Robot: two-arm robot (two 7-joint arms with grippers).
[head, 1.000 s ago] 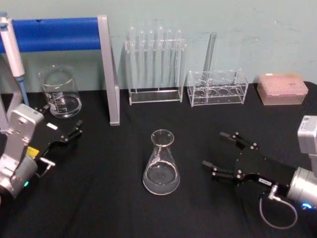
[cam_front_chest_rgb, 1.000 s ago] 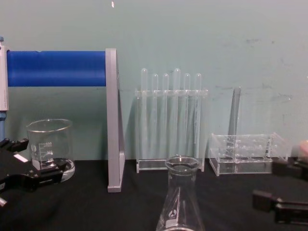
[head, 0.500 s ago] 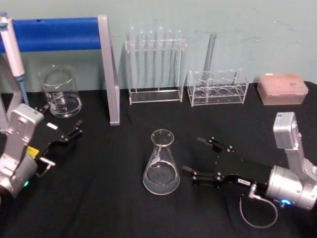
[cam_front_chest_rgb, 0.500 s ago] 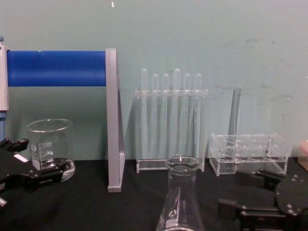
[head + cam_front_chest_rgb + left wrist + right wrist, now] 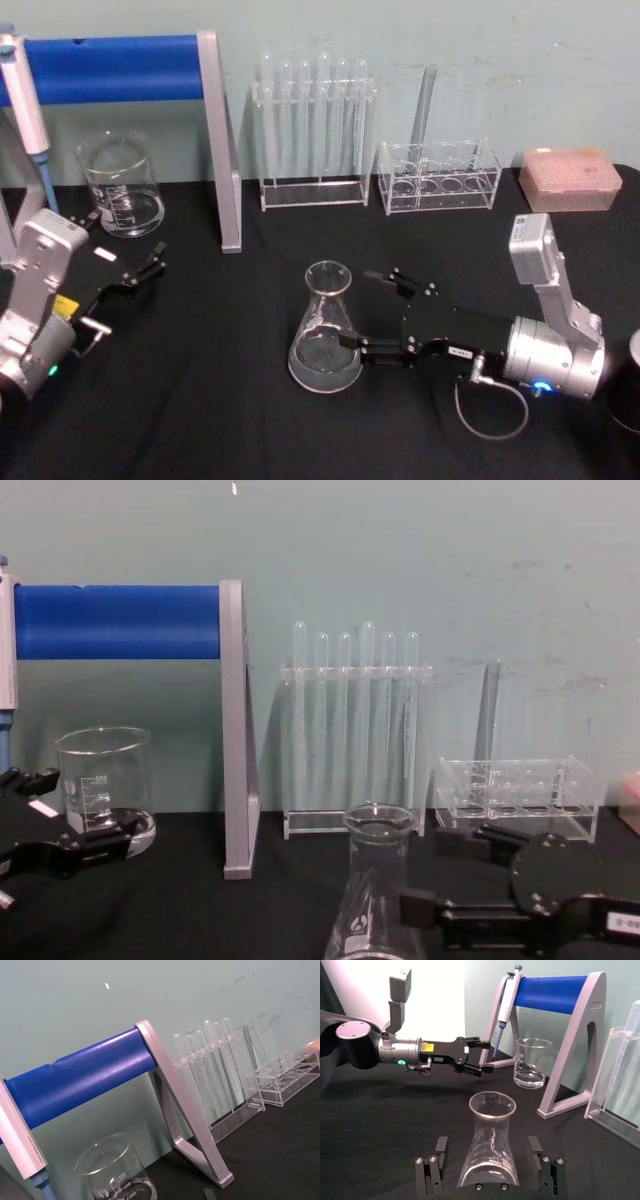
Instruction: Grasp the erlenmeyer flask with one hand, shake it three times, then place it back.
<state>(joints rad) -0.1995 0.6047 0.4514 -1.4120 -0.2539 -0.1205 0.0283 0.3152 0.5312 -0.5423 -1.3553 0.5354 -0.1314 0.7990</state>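
Tube rack (image 5: 313, 130) upper middle, beaker (image 5: 122, 186) upper left, little clear liquid inside. Right gripper (image 5: 358, 311) spread, nearing flask (image 5: 326, 330) at centre, not touching. Left gripper (image 5: 125, 243) spread, parked left.

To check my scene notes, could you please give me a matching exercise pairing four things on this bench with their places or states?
Things: 1 erlenmeyer flask; 2 beaker; 3 right hand; 4 left hand.
States: A open, parked left, near the beaker; B under the blue bar; C upright, mid-table; D open, nearing the flask.
Pairs: 1-C; 2-B; 3-D; 4-A.
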